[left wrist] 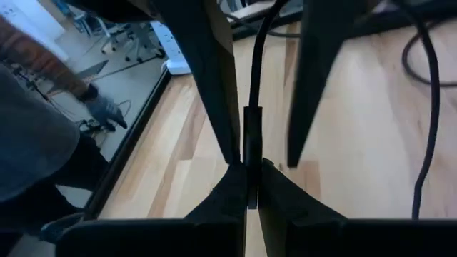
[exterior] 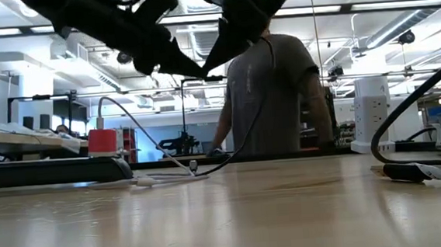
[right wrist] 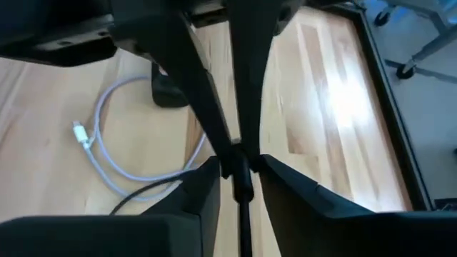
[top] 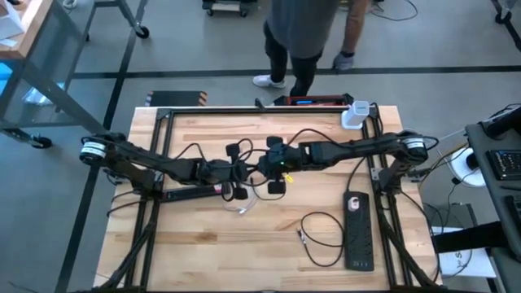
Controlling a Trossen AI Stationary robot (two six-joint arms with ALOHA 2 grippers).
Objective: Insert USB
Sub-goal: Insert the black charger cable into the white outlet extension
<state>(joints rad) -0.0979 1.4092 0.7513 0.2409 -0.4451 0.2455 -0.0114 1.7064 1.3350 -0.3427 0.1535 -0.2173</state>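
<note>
No text, label, brand, number or sign can be read in any of the views. The black power strip [top: 358, 230] on the bench [top: 203, 252] shows no legible marking from above. The red block [exterior: 103, 141] seen on the bench in the low view carries nothing readable, and neither does the white tower [exterior: 373, 113] of sockets standing to the right of the person [exterior: 269, 97]. The white cable [right wrist: 114, 150] and its connector bear no visible print.
</note>
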